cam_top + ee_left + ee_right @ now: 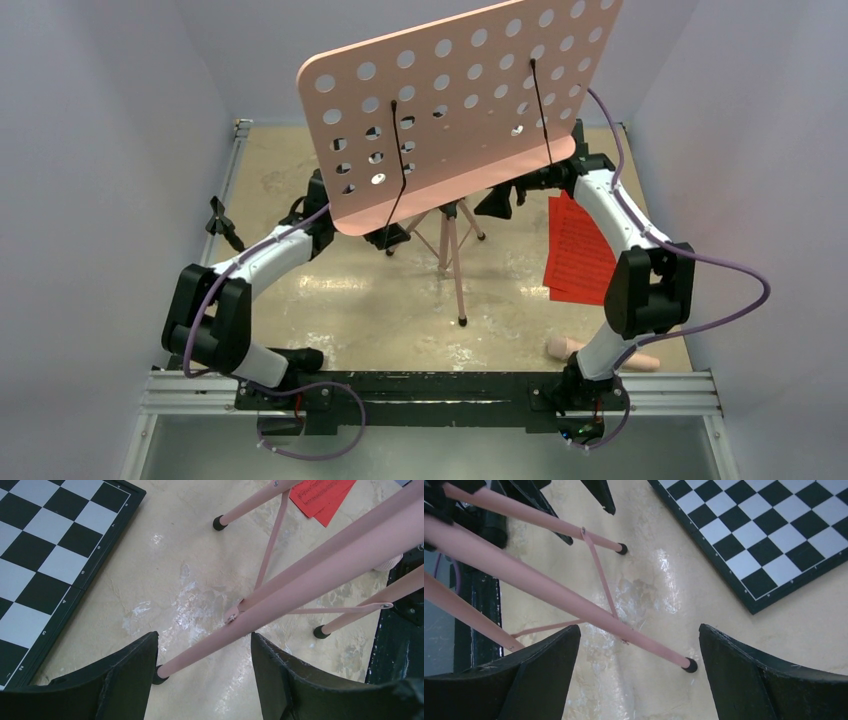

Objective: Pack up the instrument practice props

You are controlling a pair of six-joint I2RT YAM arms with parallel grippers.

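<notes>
Table [350, 290]: beige, mottled top, both arms reaching in from the near edge.

Music stand [450, 110]: upright mid-table. The pink perforated desk is tilted and fills the upper middle of the top view, hiding the far part of the table. The tripod legs [455, 260] are splayed with their black feet on the surface.

Chessboard [40, 555]: flat on the table beyond the tripod. It shows in the wrist views, and in bits through the desk's holes in the top view.

Left gripper [205, 677]: low under the desk's left side, claw spread wide. One tripod leg [320, 575] runs through the gap between the fingers [125, 685]. I see no contact with either pad, and nothing is held.

Right gripper [639, 680]: under the desk's right side, claw also wide. A leg [549, 595] ends with its foot between the fingers [539, 680] in that view, clear of both. Nothing is held.

Red sheets [578, 250]: overlapping stack, flat on the table right of the tripod, partly behind the right forearm.

Peach tube [560, 348]: lying near the right arm's base at the near edge, its middle hidden by the arm.

Black peg stand [222, 222]: by the left table edge, well apart from the tripod. It is too small to make out detail.
</notes>
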